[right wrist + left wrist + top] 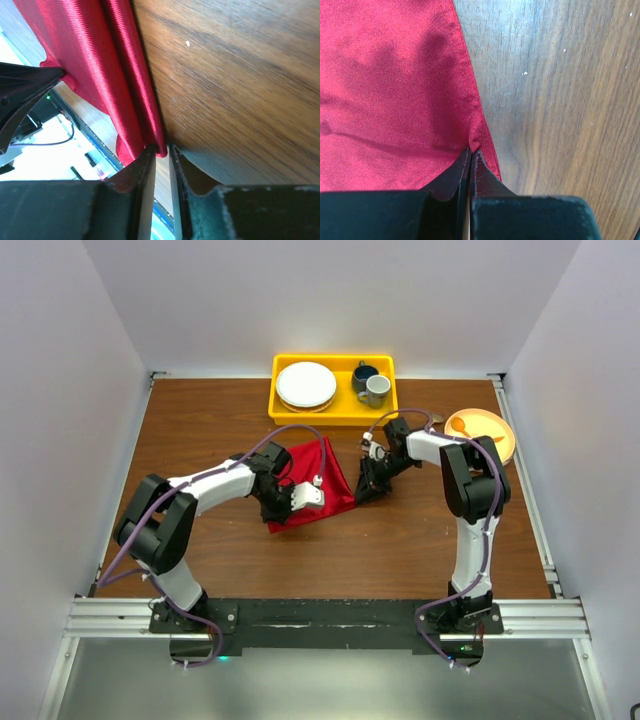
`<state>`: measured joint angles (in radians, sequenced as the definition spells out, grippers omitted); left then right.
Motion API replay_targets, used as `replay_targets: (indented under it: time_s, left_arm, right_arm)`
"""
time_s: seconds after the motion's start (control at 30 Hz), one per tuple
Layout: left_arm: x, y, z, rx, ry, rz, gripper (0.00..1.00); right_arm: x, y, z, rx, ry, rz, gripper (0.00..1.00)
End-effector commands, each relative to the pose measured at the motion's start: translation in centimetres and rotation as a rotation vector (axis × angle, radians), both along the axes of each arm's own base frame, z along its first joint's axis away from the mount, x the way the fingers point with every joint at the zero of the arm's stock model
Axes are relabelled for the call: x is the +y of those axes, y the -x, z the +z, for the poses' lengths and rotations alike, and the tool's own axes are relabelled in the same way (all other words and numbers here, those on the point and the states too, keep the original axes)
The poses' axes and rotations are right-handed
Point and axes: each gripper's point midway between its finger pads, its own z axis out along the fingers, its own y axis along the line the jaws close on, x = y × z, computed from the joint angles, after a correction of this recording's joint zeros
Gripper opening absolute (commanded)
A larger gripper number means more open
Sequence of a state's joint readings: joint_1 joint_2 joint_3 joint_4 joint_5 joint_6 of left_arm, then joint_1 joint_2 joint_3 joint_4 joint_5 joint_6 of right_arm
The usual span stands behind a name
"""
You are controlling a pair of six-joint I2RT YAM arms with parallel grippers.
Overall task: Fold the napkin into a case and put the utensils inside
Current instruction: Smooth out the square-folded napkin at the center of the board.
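Observation:
The red napkin point(325, 475) lies partly folded on the wooden table, between the two arms. My left gripper point(298, 498) is at its near left edge, and in the left wrist view my left gripper point(471, 150) is shut, pinching the hem of the napkin point(395, 90). My right gripper point(363, 487) is at the cloth's right corner. In the right wrist view my right gripper point(161, 148) stands with narrow jaws, nipping a rolled fold of the napkin point(100, 75) at their tips. A gold spoon point(470, 427), one of the utensils, lies on an orange plate point(497, 440) at the far right.
A yellow tray point(334, 416) at the back holds white plates point(305, 386) and two mugs point(371, 385). White walls close in the table on three sides. The aluminium rail with both arm bases runs along the near edge.

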<state>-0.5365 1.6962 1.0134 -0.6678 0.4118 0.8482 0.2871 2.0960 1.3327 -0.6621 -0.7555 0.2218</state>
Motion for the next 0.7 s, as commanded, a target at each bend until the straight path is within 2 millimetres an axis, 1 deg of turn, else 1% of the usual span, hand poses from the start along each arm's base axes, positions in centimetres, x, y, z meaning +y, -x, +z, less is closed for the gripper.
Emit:
replay_targets:
  time_s: [0.0, 0.03, 0.07, 0.13, 0.17, 0.47, 0.67]
  left_arm:
    - [-0.7, -0.9, 0.7, -0.015, 0.037, 0.003, 0.00]
    - [-0.6, -0.9, 0.7, -0.017, 0.038, 0.005, 0.00]
    - [-0.6, -0.9, 0.7, -0.015, 0.037, 0.002, 0.00]
    - [-0.5, -0.8, 0.8, -0.013, 0.036, 0.005, 0.00]
    - [-0.5, -0.8, 0.8, -0.015, 0.036, 0.003, 0.00]
    - [0.6, -0.3, 0.8, -0.017, 0.011, -0.018, 0.00]
    - [0.5, -0.4, 0.5, -0.010, 0.009, -0.018, 0.00]
  right_arm:
    - [0.0, 0.1, -1.6, 0.012, 0.034, 0.002, 0.19]
    - [0.0, 0.1, -1.8, 0.012, 0.037, 0.002, 0.17]
    - [0.0, 0.0, -1.8, 0.015, 0.038, 0.001, 0.12]
    - [0.0, 0.0, -1.8, 0.016, 0.038, 0.000, 0.06]
    - [0.0, -0.1, -1.8, 0.014, 0.038, 0.002, 0.00]
    - [-0.4, -0.7, -1.6, -0.015, 0.062, -0.006, 0.00]
    - [-0.3, -0.8, -1.6, -0.011, 0.060, -0.008, 0.00]
